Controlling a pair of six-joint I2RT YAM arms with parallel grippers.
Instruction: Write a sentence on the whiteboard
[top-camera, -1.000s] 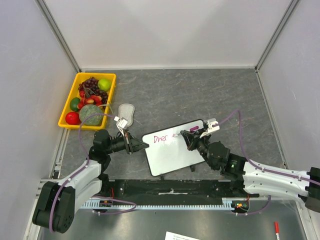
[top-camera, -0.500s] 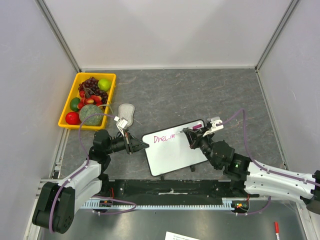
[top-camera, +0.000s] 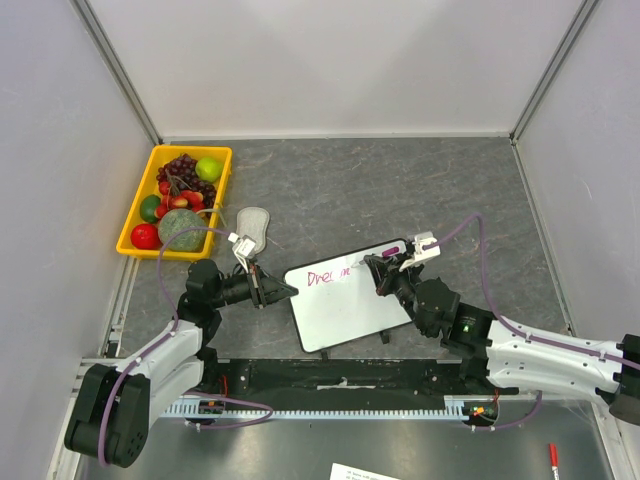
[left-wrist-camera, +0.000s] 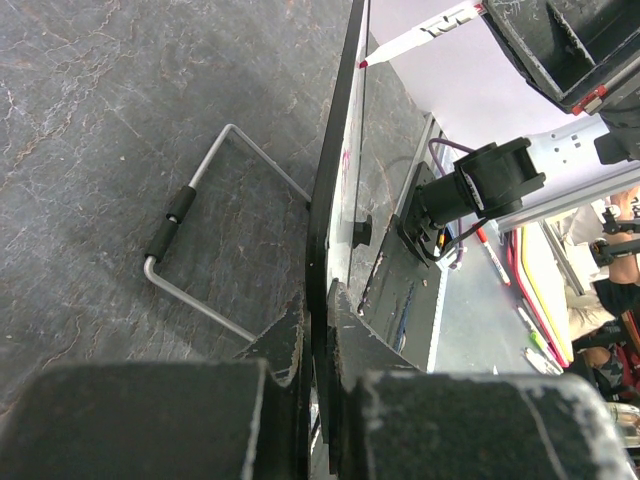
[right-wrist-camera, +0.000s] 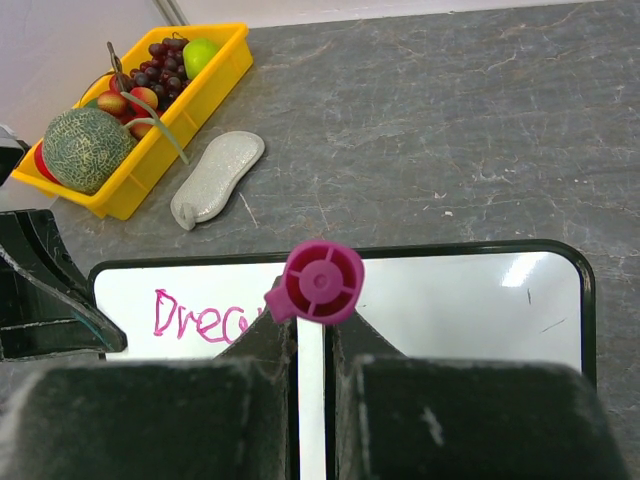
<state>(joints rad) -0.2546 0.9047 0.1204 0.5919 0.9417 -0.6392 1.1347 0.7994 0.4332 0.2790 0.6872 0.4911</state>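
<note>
The left gripper (top-camera: 283, 291) is shut on the left edge of the whiteboard (top-camera: 345, 310). In the left wrist view its 2 fingers (left-wrist-camera: 285, 335) pinch the thin black frame (left-wrist-camera: 335, 180) from both sides, with the board running edge-on straight ahead of them. A bent wire stand (left-wrist-camera: 190, 200) rests on the dark table (top-camera: 400, 190) just left of those fingers, joined to the back of the board.

The right gripper (top-camera: 383, 268) is closed around a marker (right-wrist-camera: 320, 281). The round magenta end of the marker points up at the wrist camera and its barrel is clamped between the 2 fingers (right-wrist-camera: 262, 350). The marker's tip reaches down and forward from the gripper to the board's surface near its top edge; the left wrist view shows the tip (left-wrist-camera: 362, 63) right at the white face.

The sentence (top-camera: 330, 277) lies directly under and to the left of the right gripper. In pink, "Drea" (right-wrist-camera: 200, 315) can be read, and an "m" shows after it. To the right of the gripper the board is bare white (right-wrist-camera: 450, 310).

Beyond the left gripper lie a grey eraser pad (top-camera: 253, 225) and, farther off, a yellow tray (top-camera: 135, 215) of fruit.
</note>
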